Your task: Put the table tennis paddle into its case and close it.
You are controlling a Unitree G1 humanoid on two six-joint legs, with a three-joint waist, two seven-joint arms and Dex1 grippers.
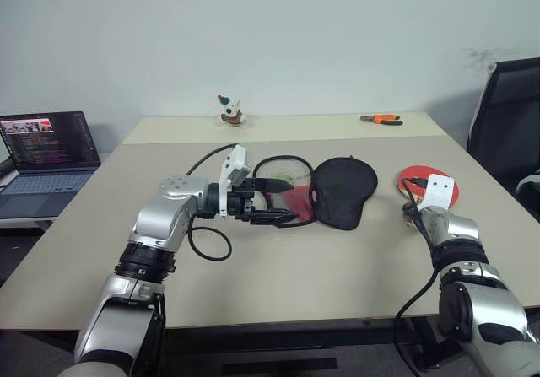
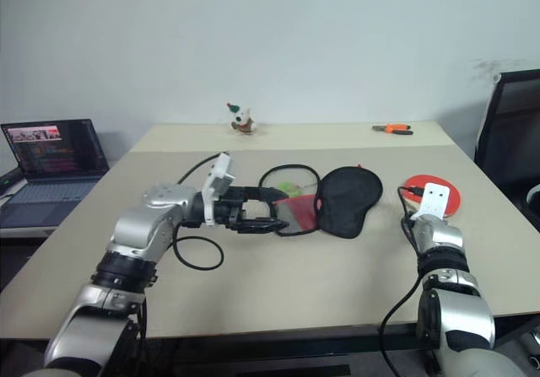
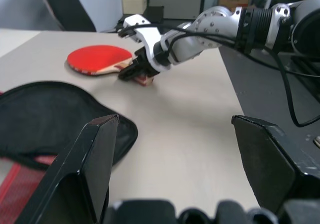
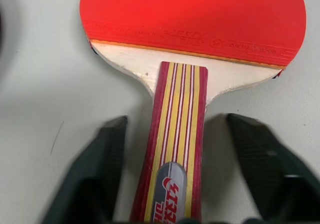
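Paddle (image 4: pixel 192 18) flat on worktop (image 1: pixel 278 267) at robot's right, red face up, striped handle toward right gripper (image 4: pixel 172 174). Jaws of right gripper spread either side of handle, one finger (image 4: pixel 95 174) on each flank, a sliver of worktop visible between each finger and the wood; not clamped, nothing lifted. Seen from left wrist, same gripper (image 3: pixel 137 71) low at handle end, paddle (image 3: pixel 97 59) lying flat beyond it.

Case (image 1: pixel 342 190) near worktop centre, well apart from paddle (image 1: pixel 426 181), solid black side up, red mesh part and black loop of edging spread toward left gripper (image 1: pixel 274 201). Left gripper level above worktop, pointing toward case, jaws wide apart, fingers (image 3: pixel 87 169) framing bare worktop and edge of case (image 3: pixel 55 114). Tips close to or over red mesh; contact cannot be told. Nothing grasped by left jaws.

Laptop (image 1: pixel 46 153) open off worktop's left edge. Small toy (image 1: pixel 230 111) and orange-handled pliers (image 1: pixel 381 119) on far strip of worktop. Black chair (image 1: pixel 506 120) at right.
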